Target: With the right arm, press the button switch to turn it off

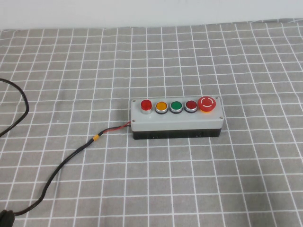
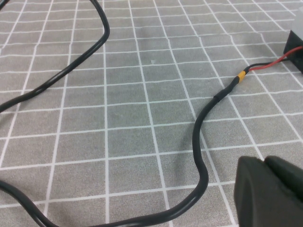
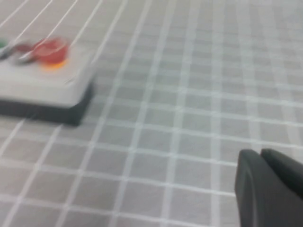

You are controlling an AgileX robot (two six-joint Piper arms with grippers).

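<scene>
The grey five-button box [image 1: 176, 121] lies mid-table in the high view. The button switch [image 1: 146, 104], small, bright red and on a silver collar, is at its left end. After it come orange, green and dark red buttons and the red mushroom button [image 1: 207, 103]. Of my arms, only the left gripper's tip shows in the high view. My right gripper [image 3: 260, 153] is shut and empty, low over the cloth, well off the box's mushroom end [image 3: 49, 50]; the button switch is out of that view. My left gripper [image 2: 265, 163] is shut and empty beside the black cable [image 2: 202, 142].
A grey cloth with a white grid [image 1: 227, 56] covers the table. The black cable [image 1: 61, 165] runs from the box's left end toward the front left, with a red wire and yellow band [image 1: 95, 138]. Another cable loops at the far left [image 1: 21, 101].
</scene>
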